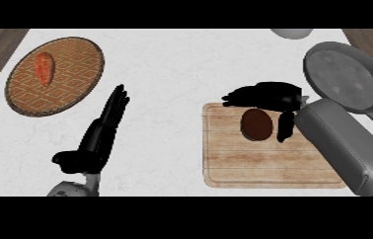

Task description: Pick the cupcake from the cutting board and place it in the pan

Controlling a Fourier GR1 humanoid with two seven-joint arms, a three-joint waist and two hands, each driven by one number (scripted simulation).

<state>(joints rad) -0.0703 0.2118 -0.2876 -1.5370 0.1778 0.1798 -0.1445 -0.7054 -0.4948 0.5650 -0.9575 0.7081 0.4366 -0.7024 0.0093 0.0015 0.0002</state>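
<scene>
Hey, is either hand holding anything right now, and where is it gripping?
Nothing is clearly held. The right hand curls around the cupcake on the cutting board, fingers above, thumb beside it; contact cannot be told. The left hand is open.

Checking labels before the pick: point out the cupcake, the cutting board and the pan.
cupcake (256,124), head view, middle of its brown top.
cutting board (270,169), head view, bare wood below the cupcake.
pan (342,77), head view, bare grey inner floor.

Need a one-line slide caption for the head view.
Right robot hand curls over the cupcake on the cutting board, pan beside it; left robot hand rests open.
</scene>
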